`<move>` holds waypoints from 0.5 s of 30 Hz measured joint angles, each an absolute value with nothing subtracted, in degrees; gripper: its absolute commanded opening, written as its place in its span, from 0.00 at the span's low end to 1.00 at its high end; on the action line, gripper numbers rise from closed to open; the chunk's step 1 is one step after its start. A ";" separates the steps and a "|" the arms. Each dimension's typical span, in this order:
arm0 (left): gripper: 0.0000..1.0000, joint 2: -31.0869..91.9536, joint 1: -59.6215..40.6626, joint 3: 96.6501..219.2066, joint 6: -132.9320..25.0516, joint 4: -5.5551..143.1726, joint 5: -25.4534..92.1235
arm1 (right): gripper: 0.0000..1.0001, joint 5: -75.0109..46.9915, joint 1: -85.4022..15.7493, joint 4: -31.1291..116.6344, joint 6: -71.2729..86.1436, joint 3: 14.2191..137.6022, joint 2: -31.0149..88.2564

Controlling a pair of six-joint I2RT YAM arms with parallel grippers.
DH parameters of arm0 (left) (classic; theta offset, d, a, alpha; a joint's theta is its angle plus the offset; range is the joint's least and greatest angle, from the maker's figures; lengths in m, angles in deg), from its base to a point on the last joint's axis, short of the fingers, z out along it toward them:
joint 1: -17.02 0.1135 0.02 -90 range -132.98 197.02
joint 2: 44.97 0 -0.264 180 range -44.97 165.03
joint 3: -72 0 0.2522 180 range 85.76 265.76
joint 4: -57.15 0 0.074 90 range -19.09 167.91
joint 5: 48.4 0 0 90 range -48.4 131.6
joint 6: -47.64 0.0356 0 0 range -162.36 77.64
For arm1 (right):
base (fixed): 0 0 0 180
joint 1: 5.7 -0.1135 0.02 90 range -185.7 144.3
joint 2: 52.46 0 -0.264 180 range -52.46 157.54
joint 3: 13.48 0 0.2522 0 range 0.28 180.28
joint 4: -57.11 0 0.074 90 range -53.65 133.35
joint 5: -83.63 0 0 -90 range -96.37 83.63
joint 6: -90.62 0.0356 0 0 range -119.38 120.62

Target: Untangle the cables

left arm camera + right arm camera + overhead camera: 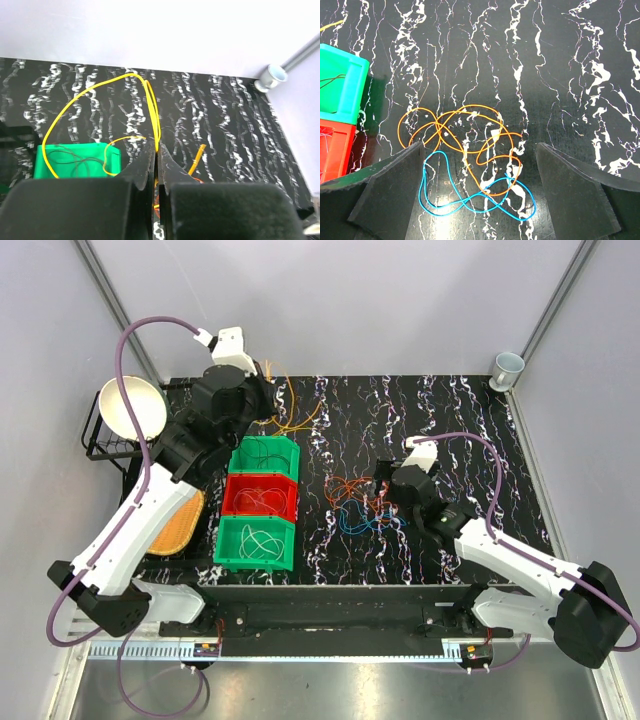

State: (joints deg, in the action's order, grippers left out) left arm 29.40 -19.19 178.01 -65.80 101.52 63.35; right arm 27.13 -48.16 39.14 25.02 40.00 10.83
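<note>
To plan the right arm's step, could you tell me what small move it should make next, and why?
Probably lower the right gripper onto an outer loop of the orange cable and close: its jaws stand open above the tangle, where it and the blue cable lie crossed.

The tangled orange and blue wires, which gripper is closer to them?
Right. The right gripper hangs over the tangled orange and blue wires, fingers open either side; the left gripper is far at the back left, shut on a yellow wire.
</note>
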 measured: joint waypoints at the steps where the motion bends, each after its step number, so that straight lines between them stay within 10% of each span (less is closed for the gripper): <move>1: 0.00 29.35 -18.95 178.03 -65.52 101.68 63.86 | 0.98 27.11 -48.16 39.14 25.02 40.00 10.83; 15: 0.00 28.35 -13.39 172.41 -64.49 105.65 70.81 | 0.98 27.11 -48.16 39.14 25.02 40.00 10.83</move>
